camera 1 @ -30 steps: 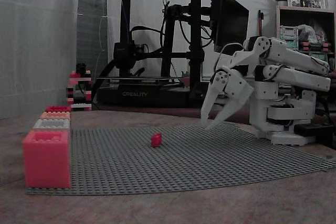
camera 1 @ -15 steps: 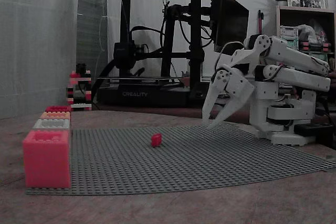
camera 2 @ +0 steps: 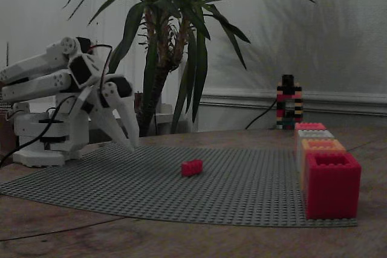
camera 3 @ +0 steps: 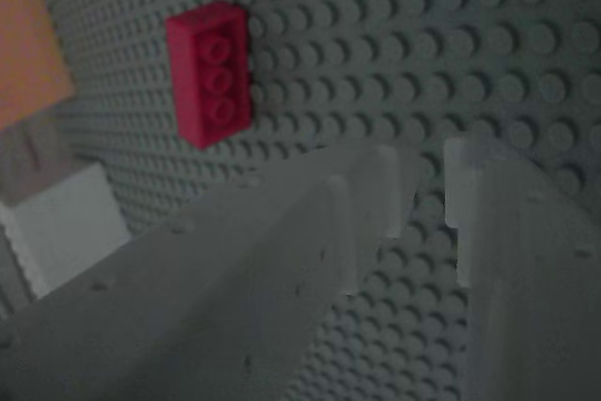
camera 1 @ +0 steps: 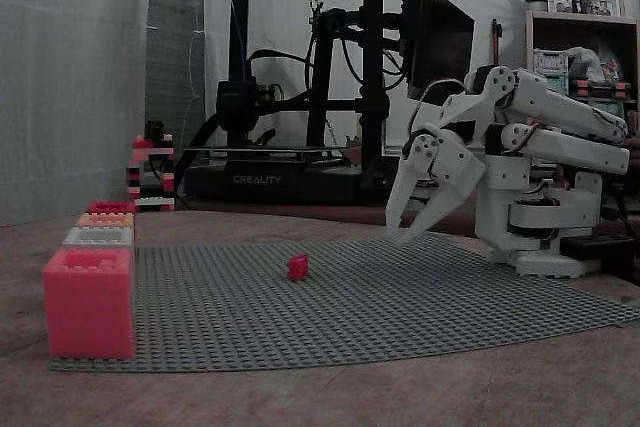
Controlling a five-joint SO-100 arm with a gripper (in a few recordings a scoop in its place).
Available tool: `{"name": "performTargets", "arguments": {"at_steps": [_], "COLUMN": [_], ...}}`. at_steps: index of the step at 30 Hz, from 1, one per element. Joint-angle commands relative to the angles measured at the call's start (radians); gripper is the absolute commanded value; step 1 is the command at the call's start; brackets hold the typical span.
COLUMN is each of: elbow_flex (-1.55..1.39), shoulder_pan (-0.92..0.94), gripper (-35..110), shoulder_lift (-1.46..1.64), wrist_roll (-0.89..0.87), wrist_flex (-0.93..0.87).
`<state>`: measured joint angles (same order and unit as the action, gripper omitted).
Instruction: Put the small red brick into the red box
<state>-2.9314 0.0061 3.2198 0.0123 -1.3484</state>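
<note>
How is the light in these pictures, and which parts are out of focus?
Both fixed views are dim and greyish, yet the tiny bright red plastic brick stays sharp. In the wrist view the white plastic claw is blurred in front, and the brick on the grey studded baseplate is clearer.

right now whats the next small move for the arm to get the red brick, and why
Probably reach the gripper out over the grey baseplate toward the small red brick, then lower. In both fixed views the jaws hang open near the plate's edge by the arm's base, well apart from the brick. In the wrist view the brick lies flat, ahead and left of the fingertips.
</note>
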Motion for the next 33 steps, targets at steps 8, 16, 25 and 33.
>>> {"name": "performTargets", "arguments": {"at_steps": [8,16,25,33], "elbow_flex": [0.063,0.054,0.130,0.342], "shoulder_pan": [-0.015,-0.014,-0.002,0.005], "gripper": [0,0,11,19], "shoulder_lift": [0.002,0.002,-0.074,-0.611], "wrist_roll": [0.003,0.031,0.005,-0.008], "wrist_flex": [-0.020,0.028,0.072,0.244]}}
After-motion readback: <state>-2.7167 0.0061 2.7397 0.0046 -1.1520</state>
